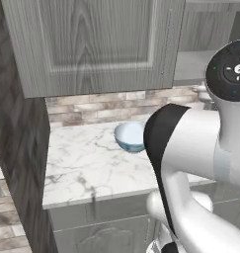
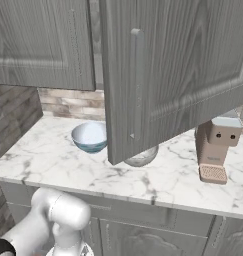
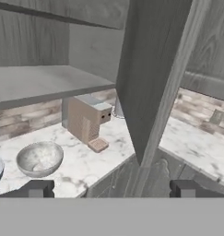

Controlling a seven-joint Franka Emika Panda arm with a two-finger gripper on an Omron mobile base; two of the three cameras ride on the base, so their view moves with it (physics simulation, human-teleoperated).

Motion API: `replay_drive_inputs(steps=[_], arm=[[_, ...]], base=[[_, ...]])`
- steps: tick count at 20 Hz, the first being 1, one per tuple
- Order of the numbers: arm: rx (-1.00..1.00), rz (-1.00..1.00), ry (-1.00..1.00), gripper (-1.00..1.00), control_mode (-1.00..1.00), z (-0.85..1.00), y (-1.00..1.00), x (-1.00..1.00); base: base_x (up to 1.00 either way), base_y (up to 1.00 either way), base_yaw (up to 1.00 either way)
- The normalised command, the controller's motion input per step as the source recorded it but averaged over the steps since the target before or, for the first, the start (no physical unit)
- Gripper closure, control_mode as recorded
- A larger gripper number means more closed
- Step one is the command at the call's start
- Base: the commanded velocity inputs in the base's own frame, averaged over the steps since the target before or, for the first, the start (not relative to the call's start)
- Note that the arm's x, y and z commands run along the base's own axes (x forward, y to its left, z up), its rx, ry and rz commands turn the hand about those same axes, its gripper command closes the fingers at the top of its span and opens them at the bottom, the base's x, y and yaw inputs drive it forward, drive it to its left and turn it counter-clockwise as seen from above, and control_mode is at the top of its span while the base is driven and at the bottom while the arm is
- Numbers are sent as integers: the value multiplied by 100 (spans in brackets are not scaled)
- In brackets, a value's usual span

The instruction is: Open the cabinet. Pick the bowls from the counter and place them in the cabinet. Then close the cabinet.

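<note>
On counter (image 2: 158, 185): both bowls (image 2: 89, 136) | cabinet (image 2: 173, 70) door open | jaws apart, empty

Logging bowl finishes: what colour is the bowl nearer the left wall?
Light blue bowl with a white inside, best seen in the right base view.

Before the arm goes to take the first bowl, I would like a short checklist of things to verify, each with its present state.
1. Right door of the cabinet swung open: ok.
2. Grey shelf free to receive bowls: ok on the part the hand view shows; the rest, cannot tell.
3. Gripper open and holding nothing: ok.
4. Light blue bowl upright on the counter: ok.
5. Speckled bowl reachable: ok in the hand view, though in the right base view the open door partly hides it.
6. Coffee machine apart from both bowls: ok.
</note>
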Motion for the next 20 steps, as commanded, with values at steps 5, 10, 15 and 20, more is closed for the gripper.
replay_drive_inputs(steps=[5,10,15,20], arm=[[-9,-2,2,-100,-100,-30,-39,12],[-21,0,-19,-100,-100,-81,-11,0],[-15,0,-7,-100,-100,-35,-13,7],[-2,-1,8,-100,-100,0,-36,20]], base=[[0,0,0],[0,0,0],[0,0,0],[0,0,0]])
